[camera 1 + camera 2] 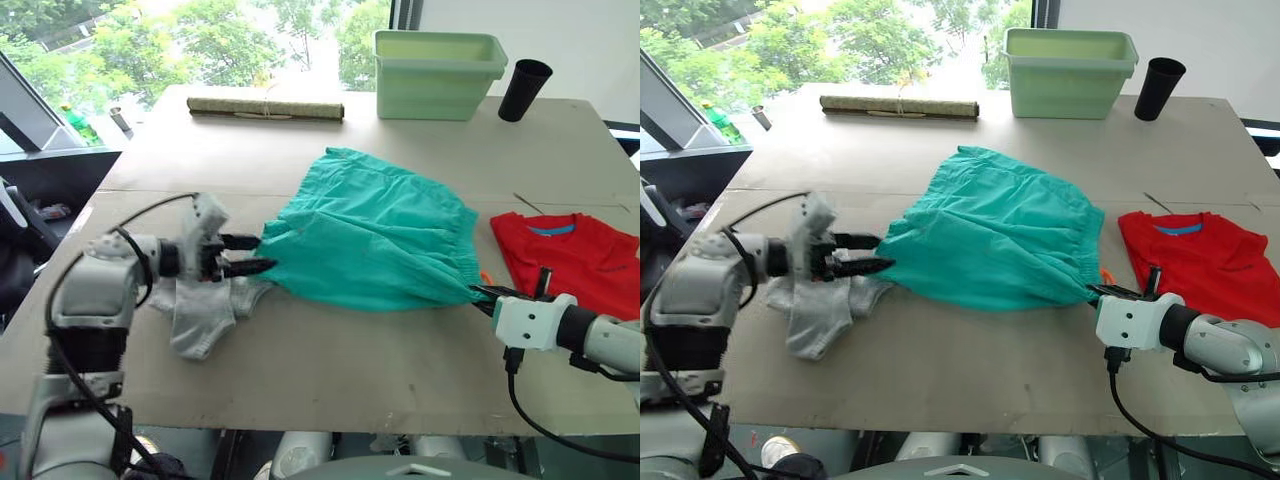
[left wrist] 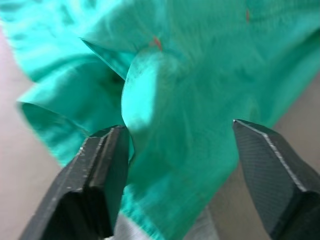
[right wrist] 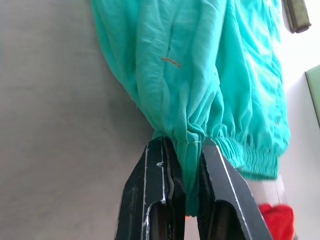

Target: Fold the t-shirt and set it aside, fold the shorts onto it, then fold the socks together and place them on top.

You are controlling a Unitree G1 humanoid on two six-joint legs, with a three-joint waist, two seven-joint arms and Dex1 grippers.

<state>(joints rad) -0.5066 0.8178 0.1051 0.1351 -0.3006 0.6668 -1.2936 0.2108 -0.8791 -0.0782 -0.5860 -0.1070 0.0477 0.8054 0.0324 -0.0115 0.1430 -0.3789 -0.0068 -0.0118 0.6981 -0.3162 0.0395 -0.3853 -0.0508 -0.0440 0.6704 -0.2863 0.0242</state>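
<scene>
Left gripper [image 1: 258,254]: left of centre in the head view, fingers spread wide, their tips at the left edge of the shorts, cloth bunched between them but not pinched.
Socks [image 1: 203,318]: pale heap at lower left, right under the left gripper, one edge tucked beneath the shorts' corner.
Roll [image 1: 265,108]: lying flat at upper left of the table [image 1: 330,370].
Shorts [image 1: 375,235]: teal, dead centre, spread and rumpled between both grippers.
Bin [image 1: 436,73]: pale green, upper centre-right, black cup [image 1: 523,89] just right of it.
Right gripper [image 3: 186,165]: lower right, clamped tight on the gathered waistband corner of the shorts.
T-shirt [image 1: 570,258]: red, folded flat at the right edge, blue label showing, beside the shorts' right edge.
</scene>
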